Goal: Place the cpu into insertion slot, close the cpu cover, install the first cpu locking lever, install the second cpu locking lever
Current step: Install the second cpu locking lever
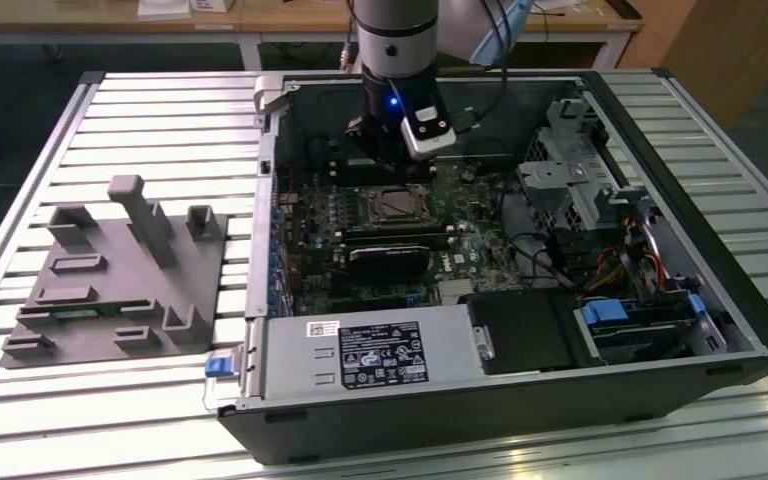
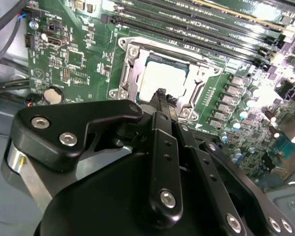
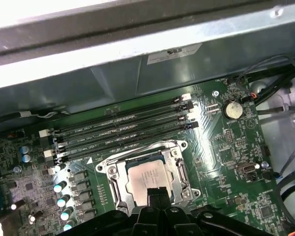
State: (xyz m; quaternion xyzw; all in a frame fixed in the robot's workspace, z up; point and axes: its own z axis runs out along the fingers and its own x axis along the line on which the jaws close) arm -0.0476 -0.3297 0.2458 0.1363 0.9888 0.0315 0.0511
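Note:
The cpu [image 3: 146, 173] [image 2: 160, 76] lies flat in the insertion slot [image 1: 396, 205] on the green board, its silvery top showing. The cpu cover [image 3: 179, 169] [image 2: 130, 73], a silvery metal frame, lies down around it, with the chip showing through its window. My gripper [image 2: 161, 93] [image 3: 155, 192] [image 1: 381, 160] hangs just above the chip, with memory slots on both sides of the socket. Its two dark fingers are pressed together with nothing visibly between them. The locking levers show as thin metal rods along the sides of the frame.
Long black memory slots [image 3: 123, 128] run on both sides of the socket. A coin battery [image 3: 231, 109] and loose cables sit off to one side. The power supply [image 1: 371, 350] and drive cage [image 1: 571, 170] crowd the case. A grey fixture block [image 1: 111, 280] stands on the slatted table.

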